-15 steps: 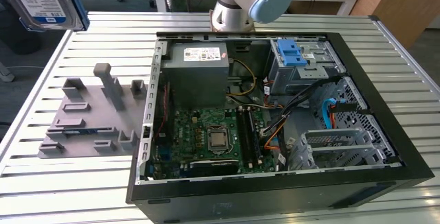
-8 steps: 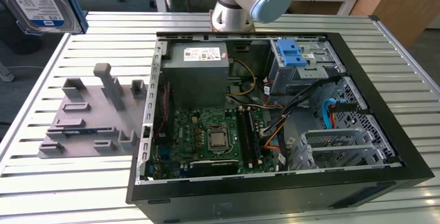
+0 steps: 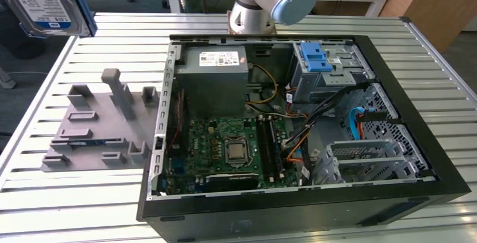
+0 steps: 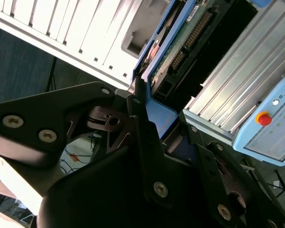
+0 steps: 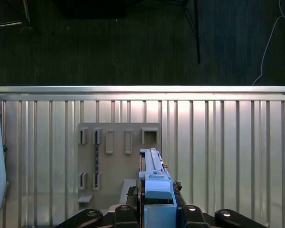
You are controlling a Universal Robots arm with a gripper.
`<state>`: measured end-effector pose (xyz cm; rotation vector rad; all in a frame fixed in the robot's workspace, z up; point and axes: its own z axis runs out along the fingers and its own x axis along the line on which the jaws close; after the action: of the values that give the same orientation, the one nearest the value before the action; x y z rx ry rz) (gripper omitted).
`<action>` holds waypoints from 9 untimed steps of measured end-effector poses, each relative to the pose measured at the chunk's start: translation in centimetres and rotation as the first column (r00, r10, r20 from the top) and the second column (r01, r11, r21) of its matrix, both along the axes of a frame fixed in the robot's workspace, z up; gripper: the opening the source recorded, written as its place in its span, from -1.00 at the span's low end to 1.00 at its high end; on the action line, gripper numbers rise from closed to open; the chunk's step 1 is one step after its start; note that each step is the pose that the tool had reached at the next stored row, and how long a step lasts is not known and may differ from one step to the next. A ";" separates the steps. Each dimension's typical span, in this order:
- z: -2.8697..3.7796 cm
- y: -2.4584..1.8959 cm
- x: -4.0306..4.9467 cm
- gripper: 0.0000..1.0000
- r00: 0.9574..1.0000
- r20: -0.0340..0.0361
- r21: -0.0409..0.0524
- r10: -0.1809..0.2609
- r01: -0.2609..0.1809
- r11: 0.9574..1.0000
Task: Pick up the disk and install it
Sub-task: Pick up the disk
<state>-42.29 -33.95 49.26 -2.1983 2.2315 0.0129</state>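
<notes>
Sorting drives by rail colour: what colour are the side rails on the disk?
Blue, clearest in the first wrist view, along the edge of the disk.

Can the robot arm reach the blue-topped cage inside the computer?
Probably yes: the computer case is open and nothing covers the cage, though cables run beside it. The tool holds the disk above the table.

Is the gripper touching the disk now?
Touching. In the second wrist view the gripper clamps the disk, one finger pressed against it with no gap.
</notes>
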 end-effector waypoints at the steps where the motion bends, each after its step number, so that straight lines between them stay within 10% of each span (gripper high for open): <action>1: 0.00 0.00 0.02 -0.27 1.000 0.000 0.000 0.000 0.000 1.000; 9: 0.00 0.00 0.27 -0.27 1.000 0.000 0.000 0.000 0.000 1.000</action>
<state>-42.02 -33.96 49.27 -2.1985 2.2316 0.0130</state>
